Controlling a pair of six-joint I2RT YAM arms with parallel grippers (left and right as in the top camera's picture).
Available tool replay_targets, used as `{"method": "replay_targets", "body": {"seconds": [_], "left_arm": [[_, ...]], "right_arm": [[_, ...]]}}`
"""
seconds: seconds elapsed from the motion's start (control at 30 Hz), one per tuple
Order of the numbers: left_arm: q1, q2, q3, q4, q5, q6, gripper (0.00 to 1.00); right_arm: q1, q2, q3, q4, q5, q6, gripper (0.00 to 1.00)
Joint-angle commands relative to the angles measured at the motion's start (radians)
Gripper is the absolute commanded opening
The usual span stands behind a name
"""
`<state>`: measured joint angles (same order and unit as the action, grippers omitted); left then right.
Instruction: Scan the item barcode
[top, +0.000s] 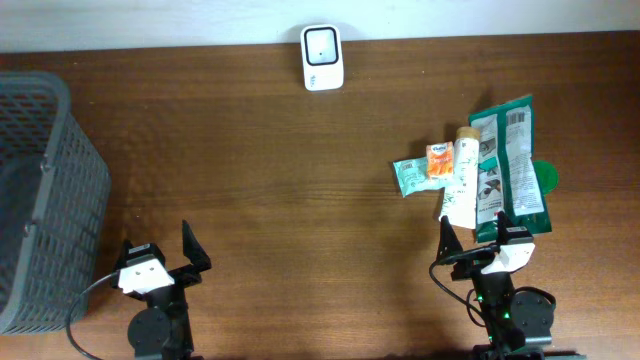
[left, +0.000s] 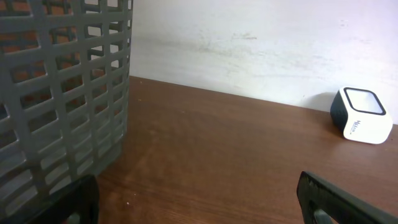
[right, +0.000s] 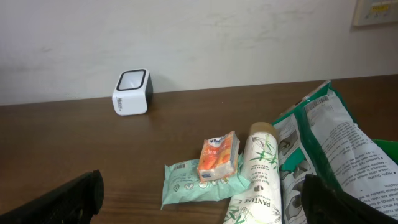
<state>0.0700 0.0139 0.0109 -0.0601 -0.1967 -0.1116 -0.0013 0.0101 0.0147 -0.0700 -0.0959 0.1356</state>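
Note:
The white barcode scanner (top: 322, 57) stands at the table's far edge, screen up; it also shows in the left wrist view (left: 362, 115) and the right wrist view (right: 132, 92). The items lie in a pile at the right: an orange packet (top: 439, 160) (right: 219, 155) on a pale green wipes pack (top: 410, 176) (right: 186, 180), a white bamboo-print tube (top: 462, 180) (right: 258, 174) and a green printed bag (top: 510, 165) (right: 336, 143) with a barcode near its far end. My right gripper (top: 475, 240) (right: 202, 202) stands open just in front of the pile, holding nothing. At the near left, my left gripper (top: 158, 245) (left: 199, 205) is open and empty.
A grey plastic basket (top: 40, 190) (left: 62, 93) fills the left edge of the table, close to the left arm. A green round piece (top: 545, 177) pokes out from under the bag. A white wall runs behind the table.

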Motion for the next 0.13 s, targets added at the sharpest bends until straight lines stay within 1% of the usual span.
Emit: {"method": "replay_targets", "body": {"seconds": [0.0,0.1], "left_arm": [[0.005,-0.008,-0.002,-0.005,-0.010,0.016,0.99],[0.005,-0.008,-0.002,-0.005,-0.010,0.016,0.99]], "right_arm": [[-0.006,-0.006,-0.009,0.000,-0.006,0.003,0.98],[-0.006,-0.006,-0.009,0.000,-0.005,0.003,0.98]]}}
